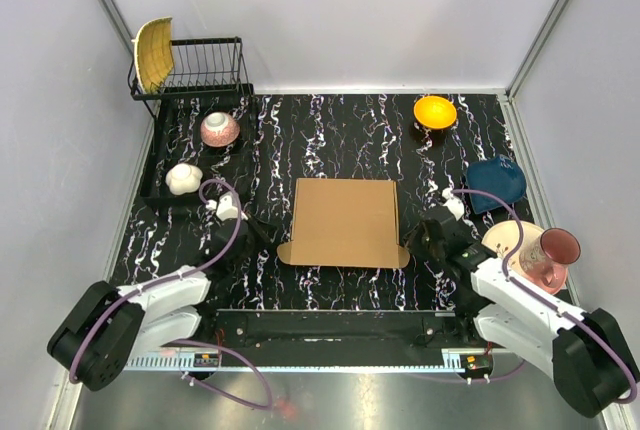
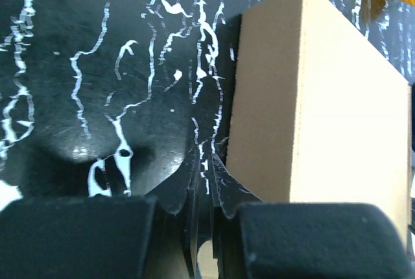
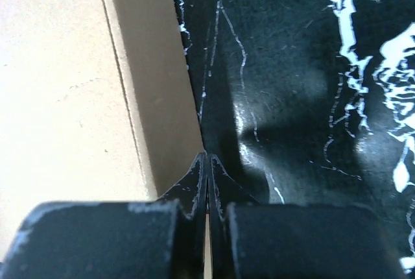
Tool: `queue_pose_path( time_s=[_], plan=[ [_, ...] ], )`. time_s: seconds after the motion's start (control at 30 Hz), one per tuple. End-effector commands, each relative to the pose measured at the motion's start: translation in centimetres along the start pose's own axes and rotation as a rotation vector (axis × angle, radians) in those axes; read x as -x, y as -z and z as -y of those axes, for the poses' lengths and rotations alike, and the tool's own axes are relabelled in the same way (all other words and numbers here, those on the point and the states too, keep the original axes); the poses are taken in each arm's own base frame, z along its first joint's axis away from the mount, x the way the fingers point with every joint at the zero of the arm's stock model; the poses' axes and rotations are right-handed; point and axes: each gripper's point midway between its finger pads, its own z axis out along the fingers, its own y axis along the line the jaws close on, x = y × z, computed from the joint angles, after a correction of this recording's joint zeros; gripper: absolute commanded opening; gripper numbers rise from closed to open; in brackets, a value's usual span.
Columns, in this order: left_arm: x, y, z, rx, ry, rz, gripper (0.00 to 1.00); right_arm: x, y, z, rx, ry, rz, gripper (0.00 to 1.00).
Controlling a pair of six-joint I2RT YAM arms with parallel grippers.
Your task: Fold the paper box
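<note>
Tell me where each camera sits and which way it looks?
Top external: high behind the arms, looking down at the table, the paper box, both arm bases.
Left wrist: on the left arm, facing past the left gripper to the box's side.
Right wrist: on the right arm, facing past the right gripper to the box's side.
All three share the box.
</note>
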Motion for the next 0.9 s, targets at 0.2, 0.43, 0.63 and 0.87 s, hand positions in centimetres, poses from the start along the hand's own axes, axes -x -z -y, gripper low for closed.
queue_pose_path(
  time_s=[0.2, 0.43, 0.63, 0.87],
  plan=[
    [0.9, -0.6, 4.8, -0.230, 0.083, -0.002, 0.09, 1.5, -0.8, -2.9, 0.126, -0.044, 0.054, 0.00],
    [0.4, -1.2, 5.2, -0.251, 0.085, -0.031, 0.06, 1.3, -1.0, -2.8, 0.138, -0.048, 0.055, 0.00],
    [-0.5, -1.2, 5.2, -0.268, 0.082, -0.068, 0.04, 1.1, -0.9, -2.9, 0.152, -0.049, 0.047, 0.00],
    [-0.5, -1.2, 6.8, -0.339, 0.088, -0.084, 0.04, 1.0, -0.4, -3.4, 0.183, -0.051, 0.043, 0.00]
  ],
)
